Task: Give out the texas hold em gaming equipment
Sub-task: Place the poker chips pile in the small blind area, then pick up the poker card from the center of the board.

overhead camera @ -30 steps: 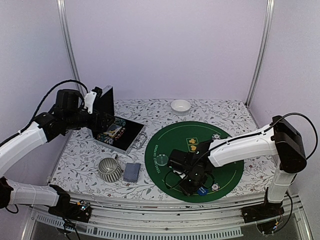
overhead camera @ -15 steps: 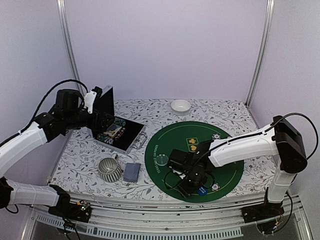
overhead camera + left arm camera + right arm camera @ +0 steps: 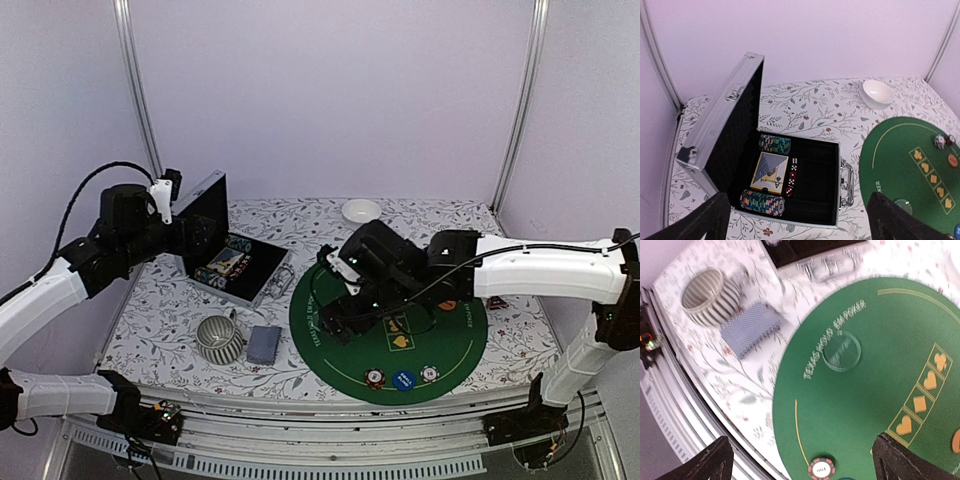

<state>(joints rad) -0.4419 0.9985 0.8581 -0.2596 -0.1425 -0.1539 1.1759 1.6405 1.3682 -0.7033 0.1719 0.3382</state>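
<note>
From above, the right gripper point(image 3: 338, 325) now hangs over the left part of the green mat point(image 3: 445, 345); a second ago it was low at the mat's near edge. Its jaws stand wide apart and carry nothing. At that near edge a reddish-brown chip point(image 3: 375, 378) now lies uncovered. It is in a row with the blue chip point(image 3: 403, 380) and the white chip point(image 3: 430, 374), which have not moved. The deck of cards point(image 3: 264, 344), grey-blue backs up, lies as before near the near edge of the table point(image 3: 150, 320), just beside the mug point(image 3: 220, 338). The left gripper point(image 3: 190, 238) is at the open case point(image 3: 245, 268) by the left edge, drawn back a little from where it was, spread and empty.

The left wrist camera looks into the case with its lid upright. Inside are two chip stacks point(image 3: 761, 201) and, between them, a face-up ace card point(image 3: 771, 172), with dice point(image 3: 791, 175) just beside it. The bowl point(image 3: 878, 93) sits near the far edge, and an orange chip point(image 3: 953, 160) lies on the mat's right part. This gripper's fingers point(image 3: 705, 220) show at both lower corners, far apart.

In the right wrist camera, the fingers point(image 3: 715, 460) also stand wide with nothing gripped. A clear chip point(image 3: 841, 351) rests on the mat beside the lettering.
</note>
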